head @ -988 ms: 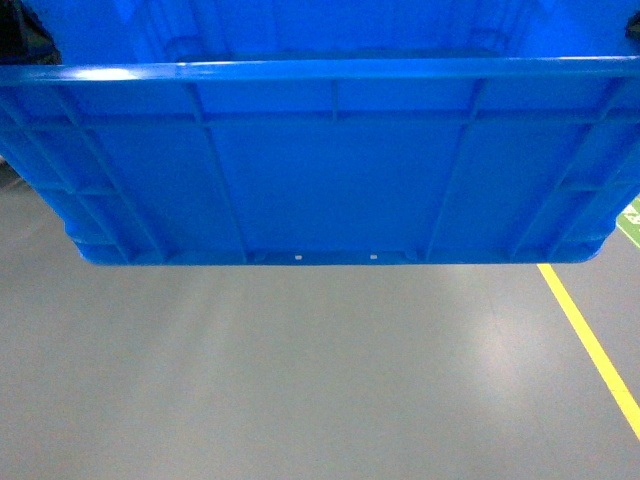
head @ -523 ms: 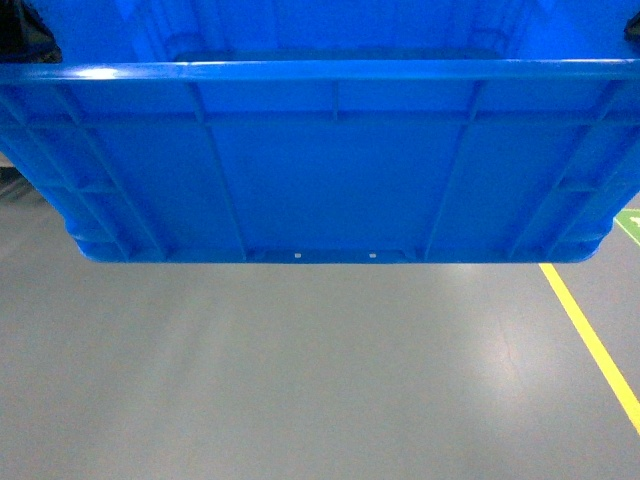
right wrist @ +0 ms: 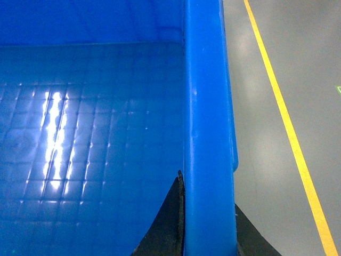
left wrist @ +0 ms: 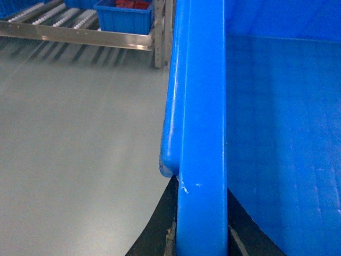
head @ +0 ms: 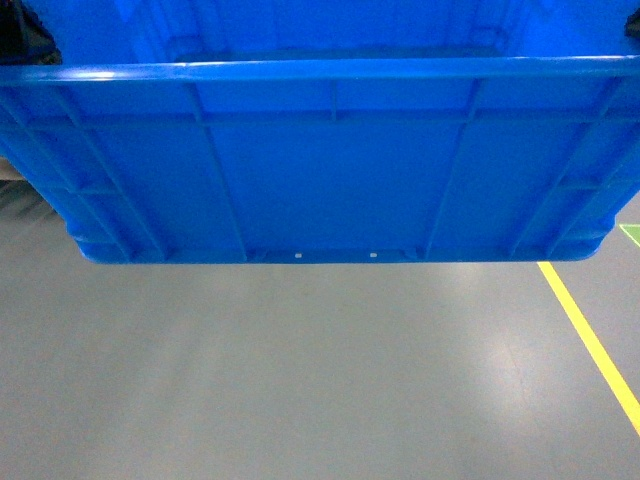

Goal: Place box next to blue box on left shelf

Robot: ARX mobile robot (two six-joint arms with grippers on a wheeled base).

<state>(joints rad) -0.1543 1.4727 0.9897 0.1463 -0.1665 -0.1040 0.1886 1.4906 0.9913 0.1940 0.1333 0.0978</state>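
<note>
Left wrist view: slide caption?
Left gripper clamped on blue crate rim; roller shelf with small blue bin ahead.

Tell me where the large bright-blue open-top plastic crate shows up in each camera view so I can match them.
Head: the large bright-blue ribbed plastic crate fills the upper half, its near wall facing the camera.
Left wrist: its left rim runs up the middle, its inside to the right.
Right wrist: its right rim runs up the middle, its gridded bottom to the left.
Shared landmark: the grey floor; the yellow floor line shows in the head and right wrist views only.
</note>
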